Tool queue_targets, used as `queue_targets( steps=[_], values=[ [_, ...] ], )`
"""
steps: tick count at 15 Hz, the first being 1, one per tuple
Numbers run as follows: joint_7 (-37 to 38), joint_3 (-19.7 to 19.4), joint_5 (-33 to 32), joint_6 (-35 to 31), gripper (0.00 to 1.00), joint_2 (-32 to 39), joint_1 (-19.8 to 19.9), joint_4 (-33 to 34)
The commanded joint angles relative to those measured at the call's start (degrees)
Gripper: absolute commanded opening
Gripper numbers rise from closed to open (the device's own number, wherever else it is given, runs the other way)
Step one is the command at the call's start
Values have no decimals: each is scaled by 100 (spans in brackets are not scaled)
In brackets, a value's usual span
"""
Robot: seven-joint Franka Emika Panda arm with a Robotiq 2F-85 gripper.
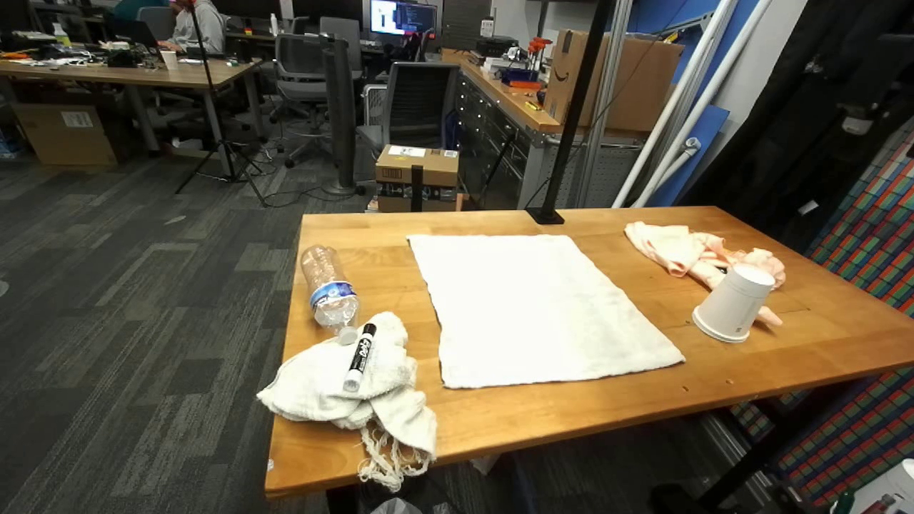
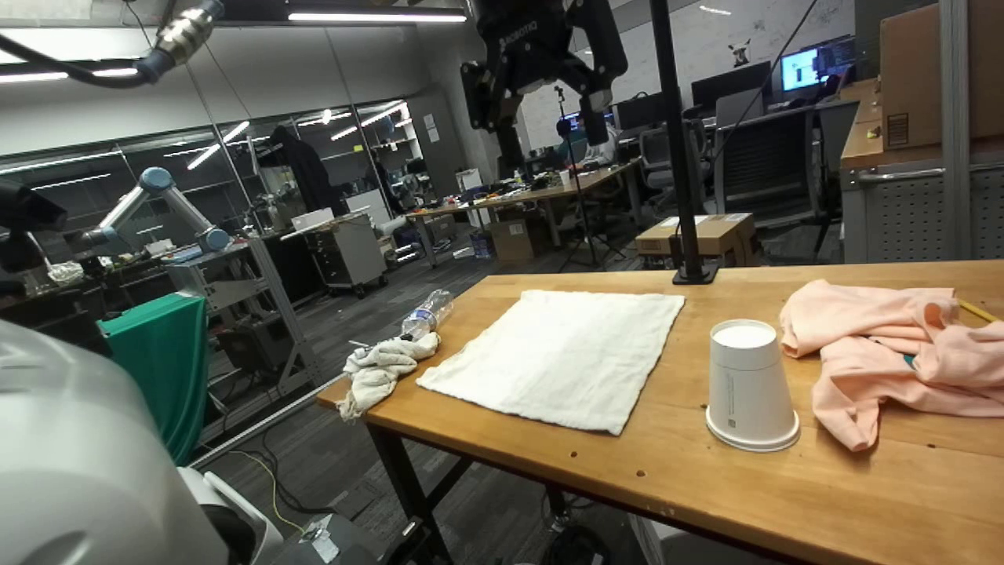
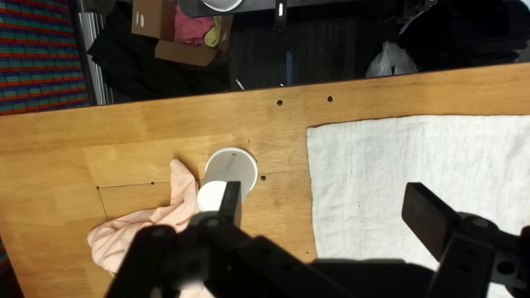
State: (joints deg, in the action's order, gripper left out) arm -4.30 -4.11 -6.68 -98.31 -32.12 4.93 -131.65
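My gripper (image 2: 555, 143) hangs high above the wooden table, jaws wide apart and touching nothing. In the wrist view the gripper (image 3: 329, 205) has bare table and part of a flat white cloth (image 3: 372, 174) beneath its gap. This white cloth (image 1: 535, 307) lies spread mid-table. An upside-down white paper cup (image 2: 749, 392) stands beside a rumpled peach cloth (image 2: 871, 345); a finger partly covers the cup (image 3: 232, 165) in the wrist view. At the other end, a crumpled off-white cloth (image 1: 314, 382) carries a black-and-white marker (image 1: 361, 357). A clear plastic bottle (image 1: 330, 289) lies against it.
A black upright pole (image 2: 681, 157) is fixed at the table's back edge. Something thin and yellow (image 2: 976, 311) pokes out by the peach cloth. The crumpled cloth's fringe (image 1: 393, 460) hangs over the table's edge. Cardboard boxes (image 1: 418, 171) stand behind the table.
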Motion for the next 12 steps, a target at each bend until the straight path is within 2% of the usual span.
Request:
queue_targets(
  steps=[1, 7, 9, 12],
  values=[
    [15, -26, -13, 11, 100, 2, -35, 9],
    [15, -26, -13, 11, 100, 2, -35, 9],
    [-72, 1, 177, -235, 100, 195, -190, 30],
    [-233, 69, 401, -961, 100, 365, -454, -215]
  ],
)
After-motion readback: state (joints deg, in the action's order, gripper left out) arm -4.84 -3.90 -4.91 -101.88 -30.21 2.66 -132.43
